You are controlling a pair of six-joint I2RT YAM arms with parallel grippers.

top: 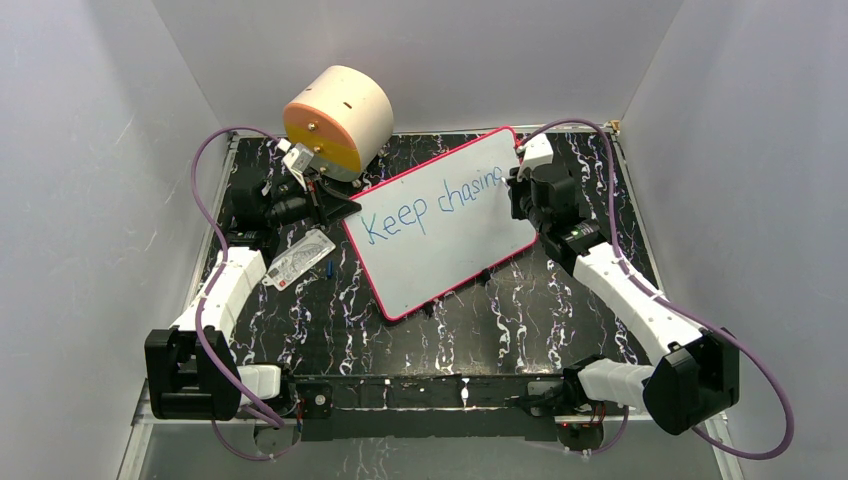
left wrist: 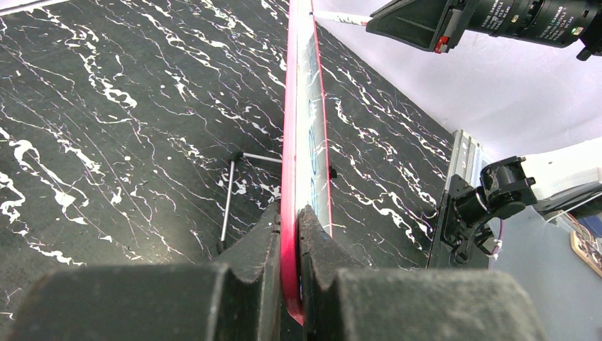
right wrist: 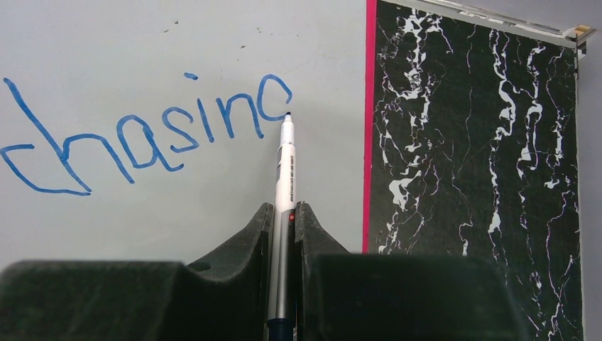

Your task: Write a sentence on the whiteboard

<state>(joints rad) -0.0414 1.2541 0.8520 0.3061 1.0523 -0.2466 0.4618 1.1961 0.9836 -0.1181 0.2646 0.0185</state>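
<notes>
A large flat rectangular white board with a thin pink-red border and rounded corners [top: 445, 265] was seen set askew over the black marbled tabletop [top: 330, 330], its long edges running from near left to far right. It was raised off the tabletop. Blue marker handwriting [top: 432, 203] was found across its upper part, reading "Keep chasin" followed by an unfinished rounded letter.

On the whiteboard [top: 440, 270] the blue sentence [top: 470, 190] reads "Keep chasin" plus a half-formed "g".
</notes>
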